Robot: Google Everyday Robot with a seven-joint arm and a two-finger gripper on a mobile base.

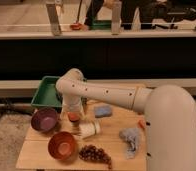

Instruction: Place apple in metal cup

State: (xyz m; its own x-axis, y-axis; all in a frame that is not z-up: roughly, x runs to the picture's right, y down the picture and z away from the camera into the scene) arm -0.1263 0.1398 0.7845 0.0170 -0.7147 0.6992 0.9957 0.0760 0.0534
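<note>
The apple is a small orange-red ball on the left half of the wooden table, between the purple bowl and the white plastic cup. It sits at the mouth of the small dark metal cup, which shows only partly beneath it. My gripper comes straight down from the white arm's bend and ends right above the apple, at or touching it. The wrist hides the gripper's tips, and I cannot tell whether it holds the apple.
A purple bowl is to the left and an orange-brown bowl is in front. A white plastic cup lies on its side. Also here are grapes, a blue sponge, a grey cloth, a carrot and a green tray.
</note>
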